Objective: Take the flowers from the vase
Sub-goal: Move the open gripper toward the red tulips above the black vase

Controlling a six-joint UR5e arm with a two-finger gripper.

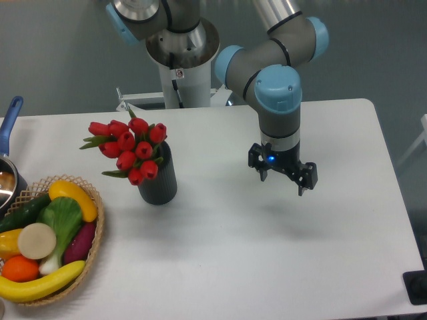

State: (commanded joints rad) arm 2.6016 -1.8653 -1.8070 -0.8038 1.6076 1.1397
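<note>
The flowers (130, 148) sit in the vase (159, 177) on the left half of the worktop (220, 253), a tight bunch of red tulip buds leaning out over the vase's left rim, with green leaves poking out to the side. The stems are hidden inside the dark ribbed cylinder, so only the heads and a few leaves show. They look light and probably artificial — springy rather than fragile, though the buds would squash or splay if pinched hard. The better hold, as I judge it, is low on the bunch, just above the vase mouth where the stems gather, not across the wide spread of heads. A straight upward pull should free them; the vase is narrow and could tip or lift along if the stems bind.

The tool (283, 180) hangs well apart to the right of the vase, above bare worktop, pointing down, its fingers spread and holding nothing.

Near the vase on the left stands a woven basket (93, 257) of fruit and vegetables, and a pot with a blue handle (9, 120) shows at the left edge.
</note>
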